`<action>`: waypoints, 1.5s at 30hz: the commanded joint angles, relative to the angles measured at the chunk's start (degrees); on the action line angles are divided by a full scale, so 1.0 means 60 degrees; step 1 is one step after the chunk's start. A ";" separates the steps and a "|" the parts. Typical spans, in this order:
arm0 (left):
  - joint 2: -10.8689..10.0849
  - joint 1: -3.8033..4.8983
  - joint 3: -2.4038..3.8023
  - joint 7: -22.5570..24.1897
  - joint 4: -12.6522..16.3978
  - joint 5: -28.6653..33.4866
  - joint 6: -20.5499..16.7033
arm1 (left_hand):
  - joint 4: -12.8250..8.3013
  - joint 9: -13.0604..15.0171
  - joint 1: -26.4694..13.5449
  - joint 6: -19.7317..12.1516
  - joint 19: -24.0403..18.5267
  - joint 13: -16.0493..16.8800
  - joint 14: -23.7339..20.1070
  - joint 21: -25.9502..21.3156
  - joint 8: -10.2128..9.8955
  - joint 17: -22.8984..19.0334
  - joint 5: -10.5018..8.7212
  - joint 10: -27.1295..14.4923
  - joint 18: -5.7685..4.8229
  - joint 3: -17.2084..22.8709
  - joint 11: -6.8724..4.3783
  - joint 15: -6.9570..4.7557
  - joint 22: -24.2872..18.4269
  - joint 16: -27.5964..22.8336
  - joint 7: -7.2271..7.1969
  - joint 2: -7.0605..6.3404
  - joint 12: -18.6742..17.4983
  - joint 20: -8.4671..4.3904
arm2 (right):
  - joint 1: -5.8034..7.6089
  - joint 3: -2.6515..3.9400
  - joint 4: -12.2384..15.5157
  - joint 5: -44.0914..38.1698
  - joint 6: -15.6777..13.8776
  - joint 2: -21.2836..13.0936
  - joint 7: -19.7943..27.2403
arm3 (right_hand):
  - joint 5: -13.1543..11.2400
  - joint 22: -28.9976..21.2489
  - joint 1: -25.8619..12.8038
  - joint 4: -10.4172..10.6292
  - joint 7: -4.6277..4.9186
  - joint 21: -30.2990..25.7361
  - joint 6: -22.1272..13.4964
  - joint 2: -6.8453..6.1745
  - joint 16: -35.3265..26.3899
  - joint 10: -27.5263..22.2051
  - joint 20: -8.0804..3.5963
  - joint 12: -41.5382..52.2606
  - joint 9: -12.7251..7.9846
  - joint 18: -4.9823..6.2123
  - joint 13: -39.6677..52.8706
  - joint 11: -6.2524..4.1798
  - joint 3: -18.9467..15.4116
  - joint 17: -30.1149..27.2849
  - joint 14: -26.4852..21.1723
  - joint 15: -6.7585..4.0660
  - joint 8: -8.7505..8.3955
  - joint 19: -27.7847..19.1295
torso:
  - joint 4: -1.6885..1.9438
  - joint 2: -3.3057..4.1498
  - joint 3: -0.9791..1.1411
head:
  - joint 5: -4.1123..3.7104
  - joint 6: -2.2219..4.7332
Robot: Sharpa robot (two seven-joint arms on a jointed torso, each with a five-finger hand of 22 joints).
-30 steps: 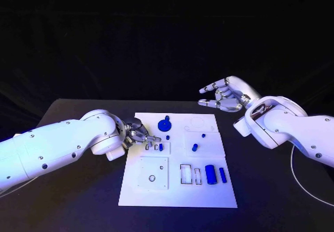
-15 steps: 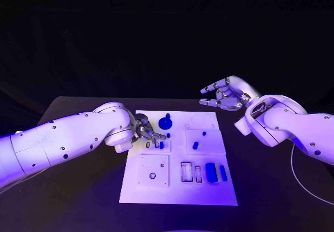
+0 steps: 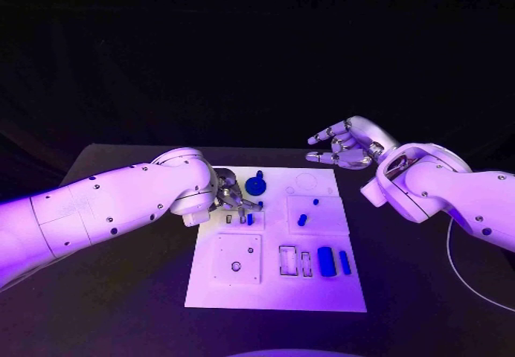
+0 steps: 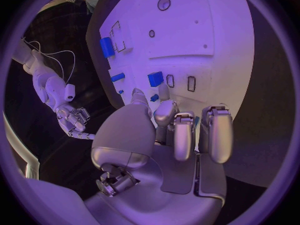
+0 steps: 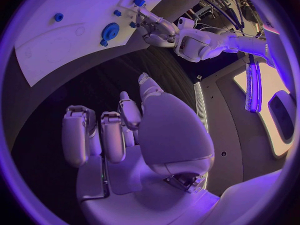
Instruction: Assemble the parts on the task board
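While the left hand (image 3: pixel 231 199) hovers, fingers curled and empty, over the board's (image 3: pixel 277 297) upper left, the right hand (image 3: pixel 345 146) hangs open at upper right.

The scene is seen from above by the head camera, which is aimed down and forward at the black table (image 3: pixel 129 297), with the whole task board (image 3: pixel 277 242) taken in from some way off. The left wrist camera is set behind the left hand (image 4: pixel 178 135) and is pointed along its fingers, close above the board (image 4: pixel 206 30); the right hand (image 4: pixel 74 121) is caught beyond the board's edge. The right wrist camera is set behind the right hand (image 5: pixel 122 130), farther from the board (image 5: pixel 69 25), and faces across it toward the left hand (image 5: pixel 156 29). The board and both hands are shared by all three views.
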 commanded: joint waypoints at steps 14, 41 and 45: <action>0.0302 0.0035 -0.0047 -0.0438 -0.0212 -0.0171 0.0950 | -0.0047 0.0189 0.0210 -0.0100 0.0521 0.0109 0.1005 0.0113 0.0165 0.2513 -0.0055 0.0099 -0.0213 -0.0078 -0.0035 -0.0065 0.1440 0.0029 -0.0034 0.0090 0.0114 -0.0087 | -0.0015 -0.0006 -0.0007 -0.0137 0.0302 0.0036 -0.0087 | -0.0024 -0.0015 -0.0073 -0.0011 0.0014 -0.0053 0.0060 -0.0002 -0.0050 -0.0018 -0.0009 -0.0017 0.0005 0.0063 -0.0007 -0.0019 -0.0072 0.1542 0.0776 -0.0022 0.0014 -0.0055 | 0.0001 -0.0006 -0.0003 | -0.0016 -0.0105; 0.0584 0.0033 -0.0081 -0.0573 -0.0517 -0.0212 0.1308 | -0.0271 0.0624 0.1038 -0.0301 0.0536 0.0172 0.1005 0.0147 0.0384 0.2513 -0.0029 0.0103 -0.0225 0.0256 -0.0037 -0.0062 0.1515 0.0029 -0.0037 0.0473 0.0137 -0.0081 | -0.0019 -0.0011 0.0059 -0.0138 0.0492 0.0022 -0.0065 | -0.0001 -0.0019 -0.0072 -0.0009 0.0011 -0.0057 0.0066 0.0014 -0.0060 -0.0011 -0.0011 -0.0004 0.0005 0.0064 0.0000 -0.0023 -0.0078 0.1529 0.0773 -0.0025 0.0013 -0.0056 | 0.0001 0.0003 0.0012 | -0.0022 -0.0240; 0.0593 0.0033 -0.0083 -0.0592 -0.0545 -0.0212 0.1269 | -0.0356 0.0692 0.1249 -0.0331 0.0536 0.0174 0.1005 0.0150 0.0405 0.2513 -0.0025 0.0098 -0.0226 0.0446 -0.0046 -0.0067 0.1523 0.0029 -0.0048 0.0609 0.0130 -0.0081 | -0.0019 -0.0014 0.0070 -0.0138 0.0521 0.0016 -0.0068 | -0.0001 -0.0019 -0.0072 -0.0009 0.0011 -0.0057 0.0066 0.0014 -0.0060 -0.0011 -0.0011 -0.0004 0.0005 0.0064 0.0000 -0.0023 -0.0078 0.1529 0.0773 -0.0025 0.0013 -0.0056 | 0.0007 -0.0005 0.0012 | -0.0033 -0.0253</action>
